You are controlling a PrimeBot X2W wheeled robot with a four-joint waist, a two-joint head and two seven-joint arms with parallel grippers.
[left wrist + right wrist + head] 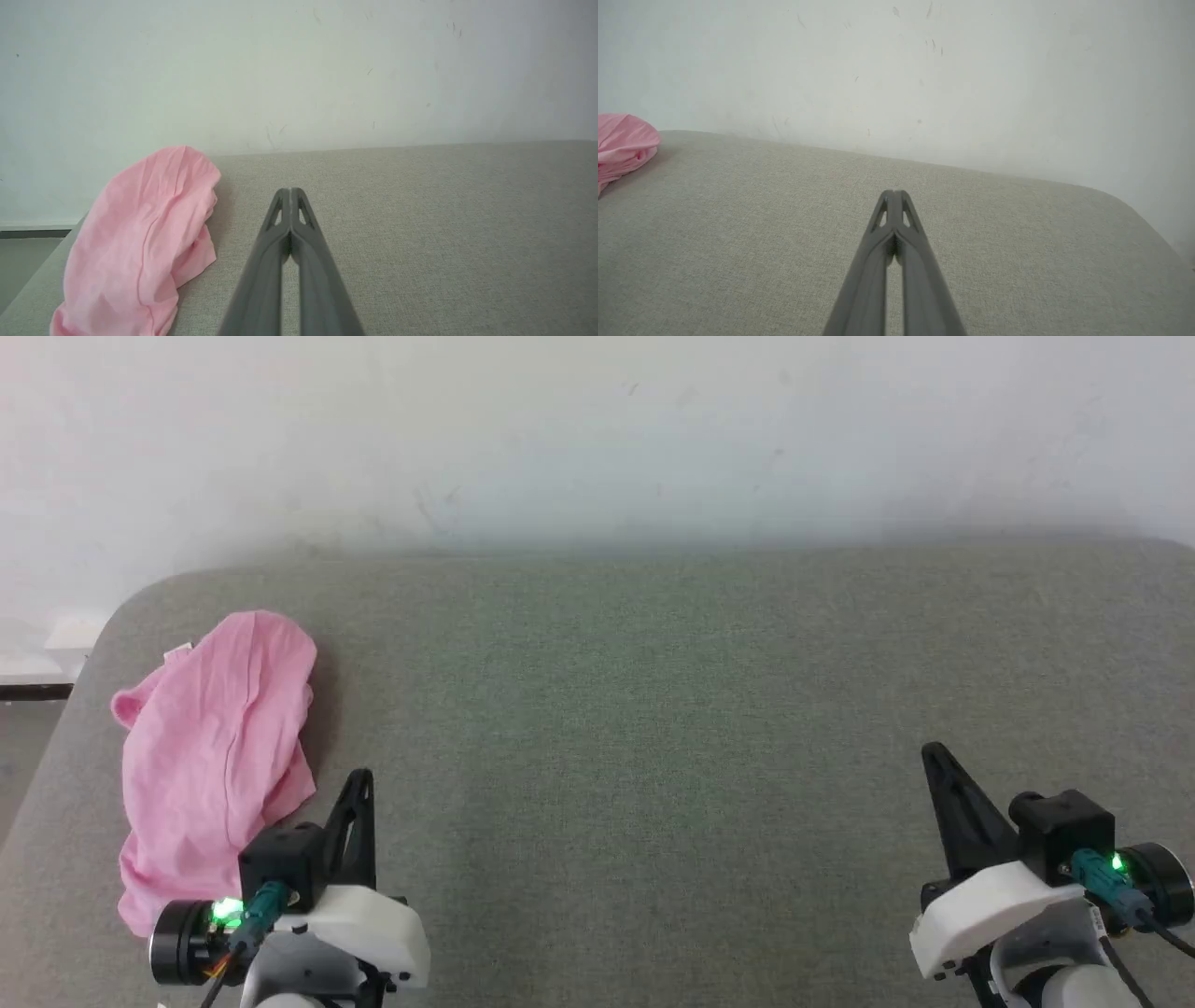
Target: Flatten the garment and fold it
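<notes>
Lying in a crumpled heap at the left of the head view, the pink shorts (219,756) rest on the grey cushion (653,756), bunched up and not yet flattened. They sit close to the cushion's rounded left corner, with the pale wall (597,429) behind. The left gripper (362,777) shows at the lower left, just beside the heap's lower right edge. Its two dark fingers are pressed tip to tip and hold nothing. The right gripper (932,751) shows at the lower right, well apart from the cloth, and its fingers are also pinched together and empty.

Several things could go wrong from here. Fingers that come down closed would only shove the thin fabric along and bunch it further. A shove or drag toward the left could slide the heap over the near corner and off the cushion. The waistband and leg openings cannot be told apart in the folds. A blind pinch may therefore catch several layers at once, so the shorts lift as a lump instead of spreading. The right arm has a long reach across, and the two grippers could crowd each other over so small a pile.
</notes>
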